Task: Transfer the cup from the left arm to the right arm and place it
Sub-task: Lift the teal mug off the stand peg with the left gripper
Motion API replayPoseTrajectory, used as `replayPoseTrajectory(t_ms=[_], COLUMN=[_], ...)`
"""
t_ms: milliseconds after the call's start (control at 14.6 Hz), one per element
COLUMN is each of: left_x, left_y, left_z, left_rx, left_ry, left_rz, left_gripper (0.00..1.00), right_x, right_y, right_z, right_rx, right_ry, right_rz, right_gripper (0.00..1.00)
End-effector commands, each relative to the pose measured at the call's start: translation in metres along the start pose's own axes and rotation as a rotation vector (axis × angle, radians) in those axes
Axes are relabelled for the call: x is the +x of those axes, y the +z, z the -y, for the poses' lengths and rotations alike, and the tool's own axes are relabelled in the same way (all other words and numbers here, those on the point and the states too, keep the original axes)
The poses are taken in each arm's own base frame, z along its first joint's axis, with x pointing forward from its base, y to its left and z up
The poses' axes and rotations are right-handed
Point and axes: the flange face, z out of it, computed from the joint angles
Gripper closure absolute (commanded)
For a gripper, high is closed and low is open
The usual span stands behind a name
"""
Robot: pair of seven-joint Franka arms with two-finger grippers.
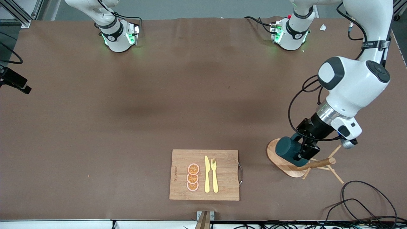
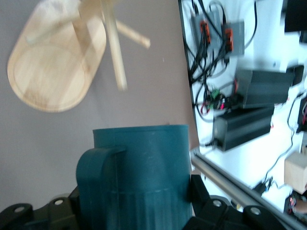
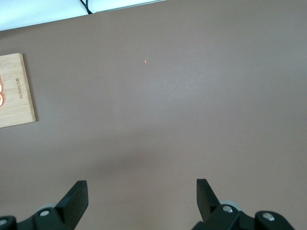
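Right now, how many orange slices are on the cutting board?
3. The orange slices lie in a touching row on the cutting board, beside the yellow knife, toward the right arm's end. None looks hidden.

The mug (image 1: 287, 149) is a deep dark teal with ribbed sides. The mug rack (image 1: 283, 163) is pale wood, and the cutting board (image 1: 222, 187) is warmer bamboo. The knife (image 1: 207, 175) and fork (image 1: 214, 176) are pale yellow, and the three orange slices (image 1: 193, 177) are orange with pinkish rims. The tabletop (image 1: 127, 111) is plain brown.
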Motion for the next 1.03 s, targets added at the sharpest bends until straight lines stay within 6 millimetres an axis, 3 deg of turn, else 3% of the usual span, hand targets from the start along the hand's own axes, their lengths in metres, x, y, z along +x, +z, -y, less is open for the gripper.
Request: replayPoseTrajectory(t_ms=[0,275,619,962], left_x=[-0.047,-0.138,-0.265,-0.350], left_y=[-0.001,0.023,0.113,0.178], left_z=[0.001,-0.001,0.036,0.078], left_rx=[0.015,0.033,0.060,0.009], left_ry=[0.066,0.266,0.524,0.884], left_rz=[0.016,-0.037,-0.207,-0.324], left_gripper=[0.40,0.41,0.41,0.41], right_x=[-0.002,-0.002,-0.002,-0.002], right_y=[-0.005,-0.005,-0.005,-0.005], right_z=[0.001,0.001,0.001,0.000], right_rx=[0.001,0.001,0.001,0.001], right_ry=[-0.005,-0.007,-0.005,-0.004], right_rz=[-0.001,-0.002,-0.002,0.000], right_gripper=[0.00,0.00,0.00,0.00])
